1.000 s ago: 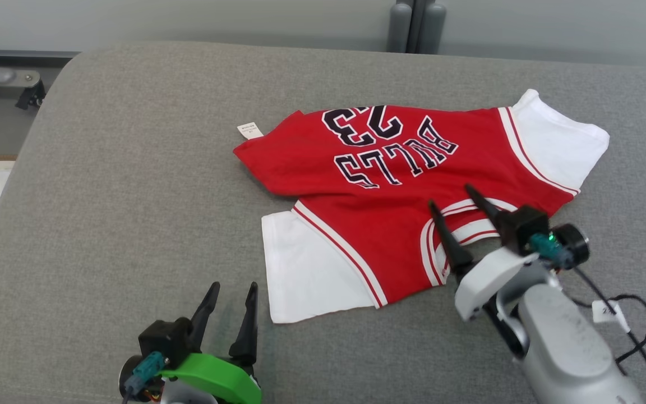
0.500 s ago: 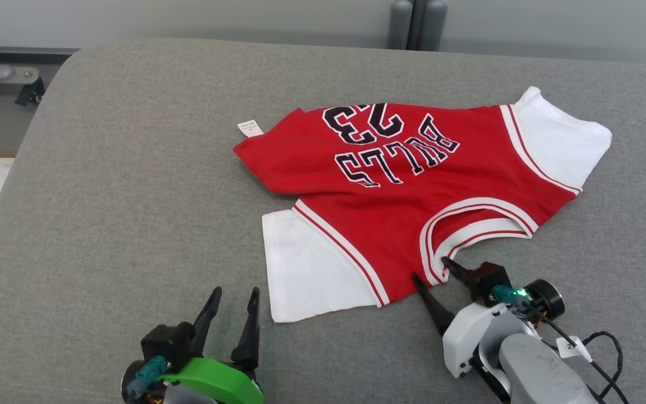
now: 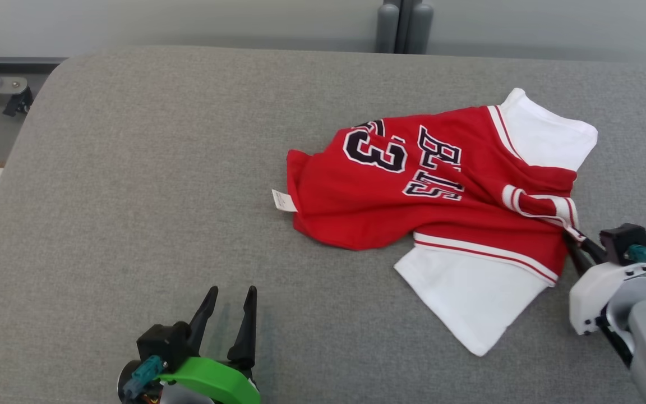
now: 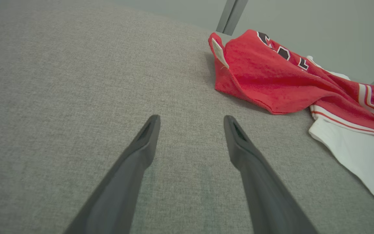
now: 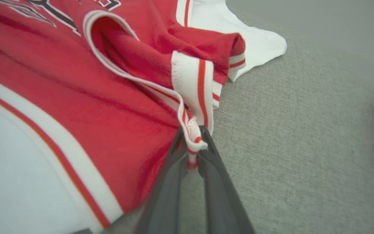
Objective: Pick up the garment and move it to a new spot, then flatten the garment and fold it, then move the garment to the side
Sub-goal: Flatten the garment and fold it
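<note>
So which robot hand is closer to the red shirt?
Right. The right gripper has its fingers shut on the red shirt's striped trim. The left gripper is open over the bare grey surface, apart from the shirt, off to its left.

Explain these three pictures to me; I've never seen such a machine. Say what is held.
This is a wheeled robot with two arms, each ending in a two-fingered gripper. One picture looks down from its head; the other two look out from each wrist. A red-and-white short-sleeved basketball jersey lies rumpled on a grey woven fabric surface. The right gripper is shut on the jersey's white ribbed trim band with a red stripe. The left gripper, on a green mount, is open, empty and clear of the jersey.
</note>
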### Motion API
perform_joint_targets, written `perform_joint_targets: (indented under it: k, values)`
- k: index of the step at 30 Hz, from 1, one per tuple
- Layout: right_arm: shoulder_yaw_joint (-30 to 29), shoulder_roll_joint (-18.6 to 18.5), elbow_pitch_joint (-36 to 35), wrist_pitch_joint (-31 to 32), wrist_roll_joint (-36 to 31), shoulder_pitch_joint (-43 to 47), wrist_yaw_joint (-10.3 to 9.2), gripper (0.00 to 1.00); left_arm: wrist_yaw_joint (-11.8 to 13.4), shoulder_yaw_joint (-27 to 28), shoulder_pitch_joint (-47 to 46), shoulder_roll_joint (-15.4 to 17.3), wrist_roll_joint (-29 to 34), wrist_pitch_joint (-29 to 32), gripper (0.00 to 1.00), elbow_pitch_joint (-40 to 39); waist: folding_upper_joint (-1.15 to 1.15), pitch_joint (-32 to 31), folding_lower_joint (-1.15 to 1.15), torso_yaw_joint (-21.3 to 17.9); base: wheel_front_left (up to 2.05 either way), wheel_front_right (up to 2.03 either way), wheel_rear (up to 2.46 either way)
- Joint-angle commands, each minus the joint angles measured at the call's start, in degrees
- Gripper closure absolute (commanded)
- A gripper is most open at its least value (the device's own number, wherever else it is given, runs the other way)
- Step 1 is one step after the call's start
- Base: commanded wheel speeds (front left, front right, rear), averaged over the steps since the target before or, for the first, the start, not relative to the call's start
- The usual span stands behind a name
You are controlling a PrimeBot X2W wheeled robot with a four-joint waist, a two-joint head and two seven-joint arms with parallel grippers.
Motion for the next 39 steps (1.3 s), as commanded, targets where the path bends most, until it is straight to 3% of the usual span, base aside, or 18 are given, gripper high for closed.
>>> perform_joint_targets:
  k: [1,2,4,5,11,17,26,34,36,39]
  values:
    - [-0.85,-1.91,0.78,0.68,0.33,-0.29,-0.13,1.0,-0.17,0.01,0.14,0.17,0.2,-0.02,0.0,-0.17,0.0,-0.06,0.0,-0.48,0.0,0.0,0.0]
    - [-1.39,-3.0,1.18,1.16,0.63,-0.41,-0.13,0.99,-0.17,-0.17,0.01,0.15,0.17,-0.02,0.0,-0.3,0.0,0.01,0.0,-0.75,0.0,0.0,0.0]
    - [-2.6,-3.62,0.88,1.09,1.46,-0.97,-0.13,0.38,-0.17,-0.27,-0.39,0.15,0.13,-0.02,0.0,-0.46,0.0,0.17,0.0,-1.28,0.0,0.0,0.0]
    - [-3.02,-3.68,0.43,0.94,1.58,-1.23,-0.12,0.0,-0.17,-0.37,-0.62,0.17,0.09,-0.02,0.0,-0.47,0.0,0.27,0.0,-1.51,0.0,0.0,0.0]
    - [-4.06,-1.58,-5.14,0.17,1.88,-1.79,-0.12,0.0,-0.18,-1.03,-4.29,0.04,-0.94,-0.02,0.0,-1.07,0.0,1.93,0.0,-3.93,0.0,0.0,0.0]
    - [-3.52,2.02,-12.69,-0.04,1.01,-2.42,-0.12,0.0,-0.18,-1.68,-13.78,1.52,-1.96,-0.02,0.0,0.8,0.0,5.32,0.0,-7.37,0.0,0.0,0.0]
    - [-2.91,6.87,-17.07,-0.09,-1.82,-3.26,-0.12,0.0,-0.18,-7.51,-30.81,5.39,-6.01,-0.02,0.0,15.7,0.0,10.16,0.0,-12.67,0.0,0.0,0.0]
    - [-3.94,8.85,-17.7,-0.11,-3.11,-2.09,-0.12,0.0,-0.18,-15.24,-36.6,7.75,-11.49,1.57,0.01,27.15,0.0,11.41,0.0,-14.35,0.0,0.0,0.0]
    - [-4.31,9.19,-17.86,-0.12,-3.41,-1.85,-0.12,0.0,-0.17,-15.97,-37.37,7.77,-12.48,1.33,1.0,29.09,0.0,11.28,0.0,-14.17,0.0,0.0,0.0]
    - [-4.91,9.39,-18.11,-0.12,-3.76,-1.51,-0.12,0.0,-0.17,-16.67,-37.85,7.36,-13.43,0.39,1.0,30.29,0.0,10.42,0.0,-13.08,0.0,0.0,0.0]
